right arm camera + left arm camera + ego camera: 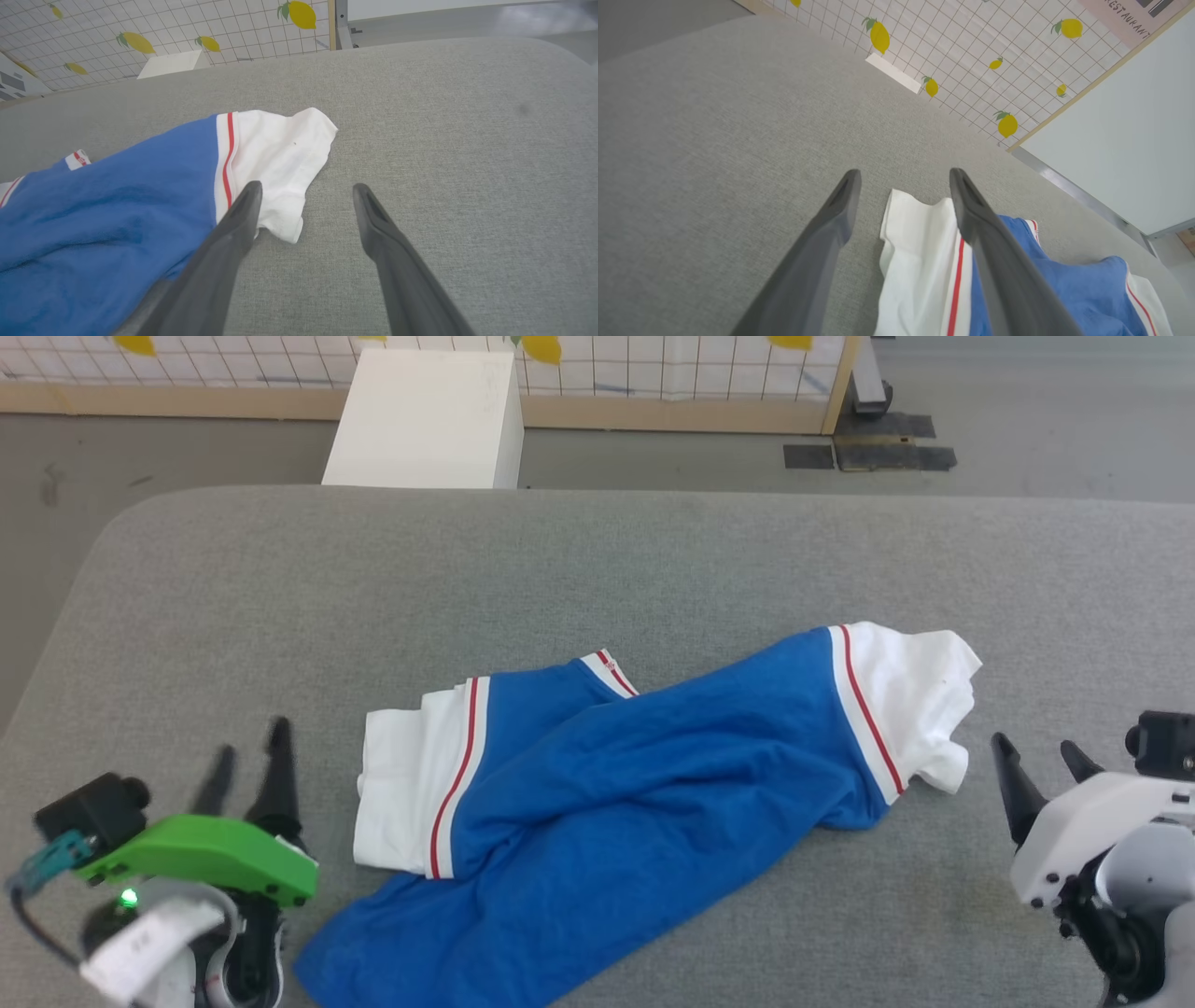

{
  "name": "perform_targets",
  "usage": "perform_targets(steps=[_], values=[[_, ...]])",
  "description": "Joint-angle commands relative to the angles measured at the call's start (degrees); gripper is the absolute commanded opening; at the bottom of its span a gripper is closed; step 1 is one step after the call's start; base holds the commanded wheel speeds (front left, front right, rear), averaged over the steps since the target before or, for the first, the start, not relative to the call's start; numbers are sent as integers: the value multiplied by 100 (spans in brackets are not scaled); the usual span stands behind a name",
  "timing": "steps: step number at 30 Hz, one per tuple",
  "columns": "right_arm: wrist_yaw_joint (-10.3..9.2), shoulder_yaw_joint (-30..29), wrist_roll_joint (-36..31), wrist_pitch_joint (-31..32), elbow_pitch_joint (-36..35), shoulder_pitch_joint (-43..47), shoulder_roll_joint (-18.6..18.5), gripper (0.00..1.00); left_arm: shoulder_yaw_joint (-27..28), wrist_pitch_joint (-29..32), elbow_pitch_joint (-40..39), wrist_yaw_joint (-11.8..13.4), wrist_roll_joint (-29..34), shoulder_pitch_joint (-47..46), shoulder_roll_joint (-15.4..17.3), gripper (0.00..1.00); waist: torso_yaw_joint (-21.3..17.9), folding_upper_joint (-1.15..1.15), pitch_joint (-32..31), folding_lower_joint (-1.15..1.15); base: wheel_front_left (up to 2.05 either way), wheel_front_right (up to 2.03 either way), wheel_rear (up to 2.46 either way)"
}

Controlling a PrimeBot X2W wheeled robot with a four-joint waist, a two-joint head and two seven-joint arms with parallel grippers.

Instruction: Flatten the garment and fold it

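- Head view: a crumpled royal-blue jersey T-shirt [635, 756] with white, red-striped sleeves lies bunched across the grey fabric tabletop [560, 569], between both grippers.
- Left gripper [252, 737]: just beside one white sleeve, fingers spread wide, holding nothing.
- Right gripper [1034, 744]: beside the other sleeve, likewise spread, holding nothing.
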Motion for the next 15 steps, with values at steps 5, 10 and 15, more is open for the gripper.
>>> perform_targets(steps=[5,10,15], values=[[-9,-141,-501,794,197,-757,-6,100,-272,-1502,-77,-444,849,117,170,100,27,0,315,0,0,0,0],[-9,-51,-993,1604,583,-1628,-258,100,-556,-2077,-68,-629,1281,-48,195,100,144,0,720,0,0,0,0],[-9,68,-1416,2309,1046,-2400,-592,100,-663,-2191,-25,-707,1462,-295,137,100,335,0,1131,0,0,0,0]])
